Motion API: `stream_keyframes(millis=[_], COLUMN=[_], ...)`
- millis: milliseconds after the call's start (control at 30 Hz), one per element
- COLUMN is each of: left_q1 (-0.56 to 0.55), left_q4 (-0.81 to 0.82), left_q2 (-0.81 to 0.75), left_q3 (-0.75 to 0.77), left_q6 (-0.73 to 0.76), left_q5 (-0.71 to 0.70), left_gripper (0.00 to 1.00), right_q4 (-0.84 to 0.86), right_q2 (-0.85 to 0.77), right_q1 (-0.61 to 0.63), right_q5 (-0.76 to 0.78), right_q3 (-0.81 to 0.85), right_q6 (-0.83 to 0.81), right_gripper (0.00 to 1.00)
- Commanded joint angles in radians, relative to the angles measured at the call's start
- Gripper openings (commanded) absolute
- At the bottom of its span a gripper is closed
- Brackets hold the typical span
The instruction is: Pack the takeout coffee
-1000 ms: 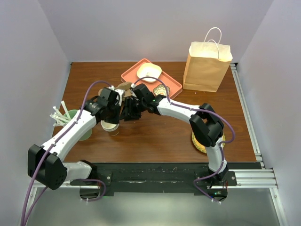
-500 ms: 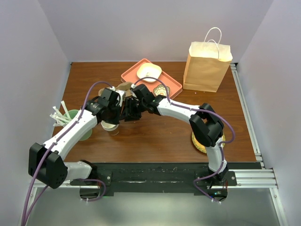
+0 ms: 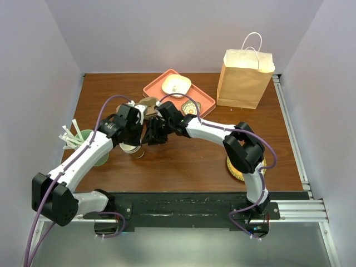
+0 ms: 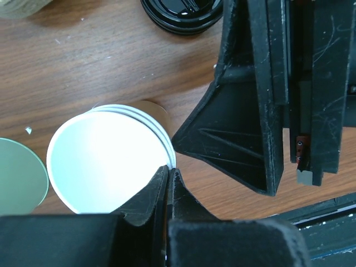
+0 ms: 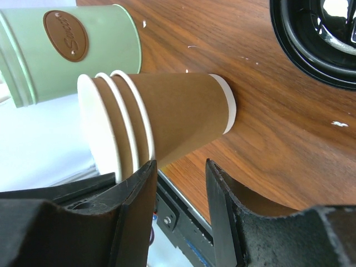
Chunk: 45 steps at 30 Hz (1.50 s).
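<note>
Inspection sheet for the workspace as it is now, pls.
Surface: wood table, few specks.
Job's things: bag upright, back right; no lidded cup seen.
Clutter: cup stack, black lid, green cup; tray with bowl; yellow disc under right arm.
Claws: left claw shut on stack rim; right claw open beside stack.
Cables: purple cable along each arm, slack loops.
Surroundings: plain walls; rail at right.
</note>
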Motion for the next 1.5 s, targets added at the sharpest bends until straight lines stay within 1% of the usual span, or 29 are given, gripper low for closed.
stream_keyframes(millis=[0,333,567,800,1300,1467], left_q1=[-0.001,-0.001,-0.001,-0.001,-0.001,0.0], left_q4=[0.034,0.035,0.04,0.04,0.04,0.042], left_q2=[-0.035,-0.039,-0.041,-0.042,-0.035,-0.035], left_q3=[0.058,0.037,0.015,0.014,0.031,0.038], left_q6=[-0.006,-0.003,0.006,0.009,0.003,0.0], left_q5=[-0.01,-0.03,-0.036,-0.036,-0.021,-0.02], left_gripper=[0.0,0.0,0.0,0.0,0.0,0.0], right_q4=[0.034,0.03,0.023,0.04,0.138,0.097], right_q2=[-0.005,-0.026,-0.077,-0.108,-0.066,-0.047], right_q1=[0.004,0.004,0.003,0.001,0.001,0.001], right_q5=[-0.018,-0.032,0.03,0.042,-0.018,-0.002], right_q3=[-0.003,0.005,-0.015,-0.013,0.017,0.025], right_q6=[0.011,0.014,0.025,0.04,0.084,0.075], right_gripper=[0.44,0.44,0.43,0.43,0.43,0.43])
